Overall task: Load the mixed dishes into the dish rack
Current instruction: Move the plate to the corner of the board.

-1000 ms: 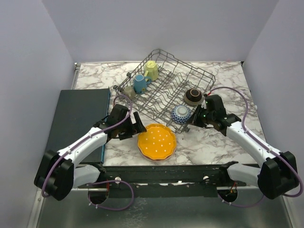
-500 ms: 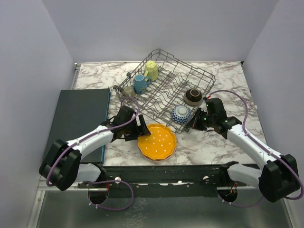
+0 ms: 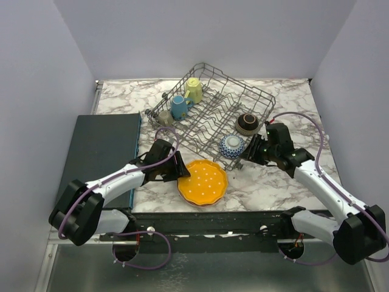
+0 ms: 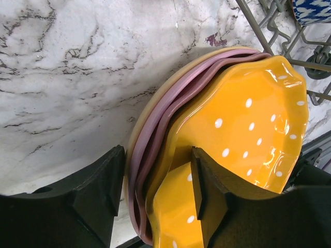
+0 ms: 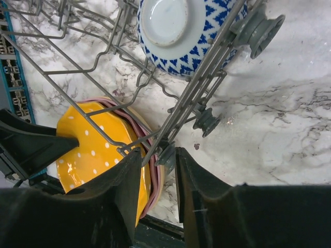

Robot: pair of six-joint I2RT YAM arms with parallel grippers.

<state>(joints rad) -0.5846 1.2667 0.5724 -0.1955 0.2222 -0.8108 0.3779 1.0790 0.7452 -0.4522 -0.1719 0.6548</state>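
1. Left gripper (image 4: 158, 160), earlier wide, now half closed astride the 9 o'clock rim of the orange plate (image 4: 248, 119); whether it grips, I cannot tell; plate lies at 6 o'clock of the dish rack (image 3: 209, 115).
2. Right gripper (image 5: 158, 154), earlier shut, now slightly parted, empty.

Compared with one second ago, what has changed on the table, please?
The left gripper moved right and narrowed its jaws; its fingers now straddle the rim of the stacked plates, one over the orange dotted plate. The right gripper, shut before, has parted its jaws beside the dish rack. The yellow mug, blue mug, patterned bowl and brown bowl stayed in the rack.
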